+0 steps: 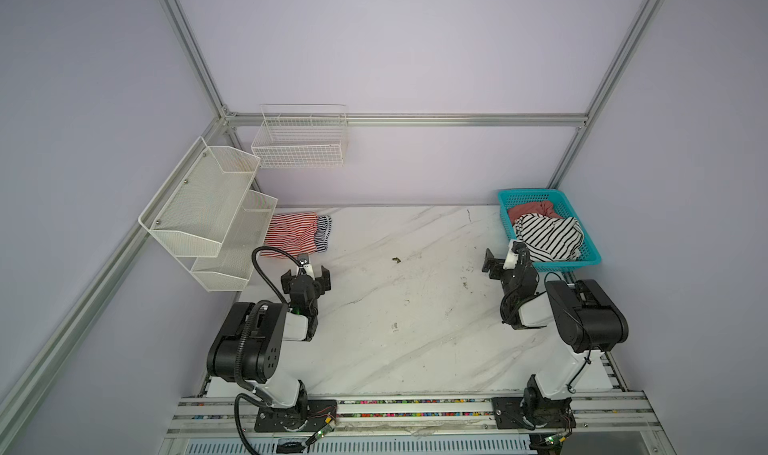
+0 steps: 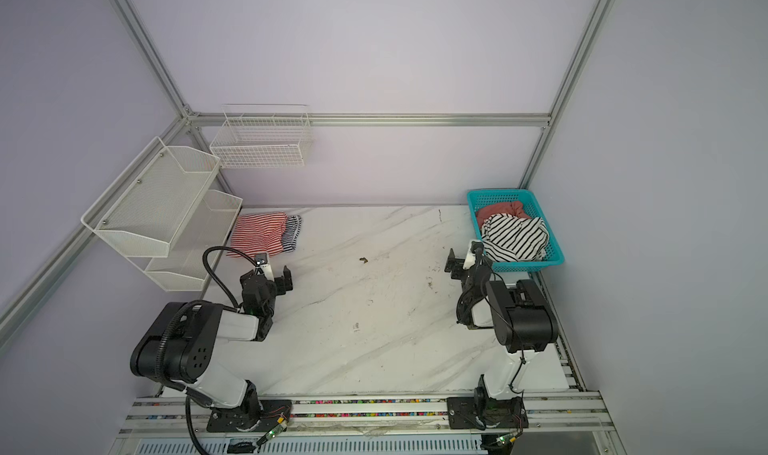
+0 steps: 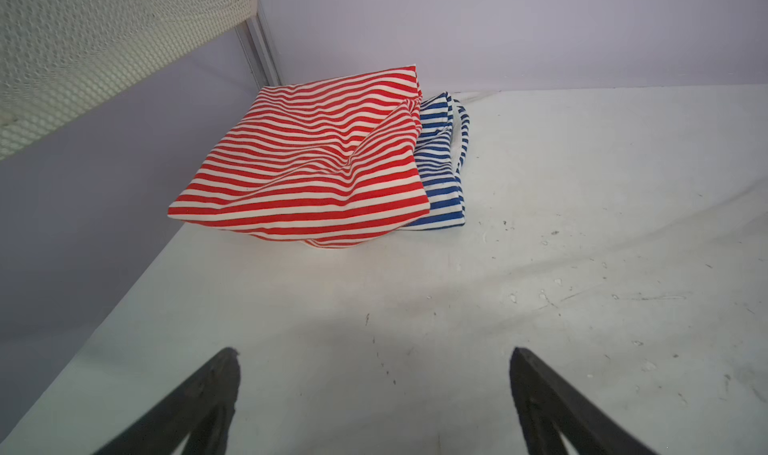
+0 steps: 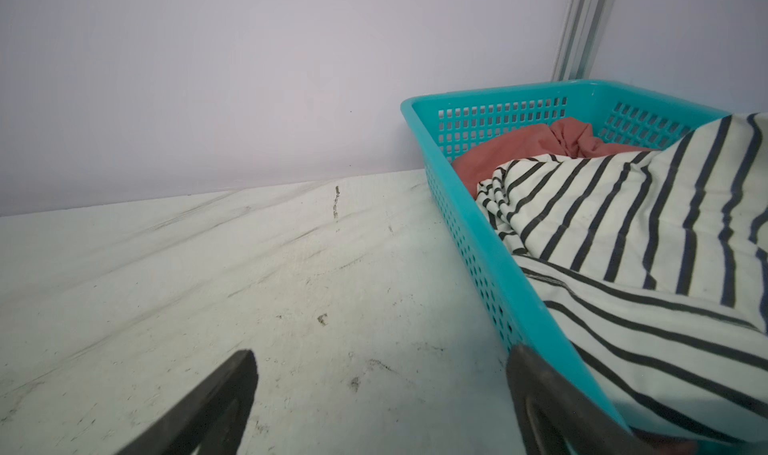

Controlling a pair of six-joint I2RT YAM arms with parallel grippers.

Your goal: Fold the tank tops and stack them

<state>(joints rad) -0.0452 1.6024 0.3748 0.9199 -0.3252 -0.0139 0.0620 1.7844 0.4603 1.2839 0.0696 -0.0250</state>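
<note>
A folded red-white striped tank top [image 1: 291, 234] [image 2: 257, 233] [image 3: 307, 157] lies at the table's back left. It rests on a navy-white striped one [image 1: 323, 232] [image 2: 292, 232] [image 3: 440, 166] that sticks out on its right. At the back right, a white tank top with black stripes [image 1: 548, 236] [image 2: 515, 236] [image 4: 623, 232] lies crumpled in the turquoise basket [image 1: 528, 192] [image 2: 498, 192] [image 4: 469, 241], over a salmon-red one [image 1: 530, 210] [image 2: 498, 211] [image 4: 519, 149]. My left gripper [image 1: 305, 275] [image 2: 268, 280] [image 3: 374, 353] hovers open, short of the folded pile. The right gripper [image 1: 503, 261] [image 2: 464, 257] [image 4: 382, 353] is open and empty, one finger by the basket's near corner.
A white mesh two-tier rack [image 1: 208, 211] hangs over the table's left edge, close to the folded pile. A white wire basket [image 1: 299, 141] is fixed to the back wall. A small dark crumb [image 1: 396, 259] lies on the marble table [image 1: 415, 328].
</note>
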